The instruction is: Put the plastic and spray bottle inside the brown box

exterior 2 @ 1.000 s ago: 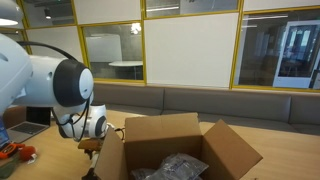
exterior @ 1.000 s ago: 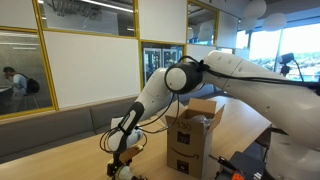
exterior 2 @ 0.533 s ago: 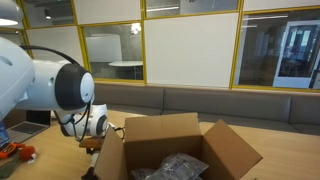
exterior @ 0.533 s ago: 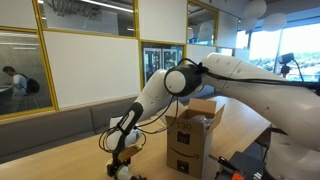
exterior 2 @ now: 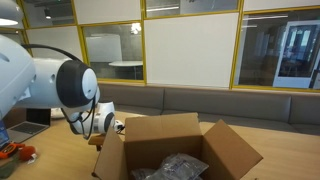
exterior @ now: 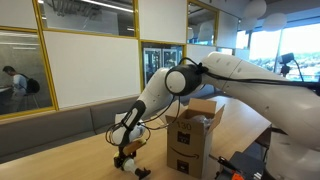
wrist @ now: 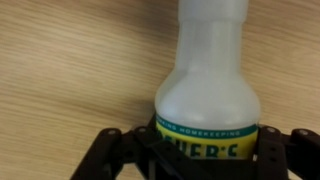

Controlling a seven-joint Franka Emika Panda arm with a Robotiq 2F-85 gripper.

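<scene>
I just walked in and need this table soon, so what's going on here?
A robot arm's gripper is closed around the spray bottle, with a finger on either side of its yellow label. It holds the bottle low near the table, beside the open brown box, so the bottle is not yet inside. What looks like crinkled plastic already lies in the box.

Arm (exterior: pixel 160 95) reaching down, hand (wrist: pixel 203 152) clamped on spray bottle (wrist: pixel 207 80)

Spray bottle (wrist: pixel 207 90) top cut off.
</scene>
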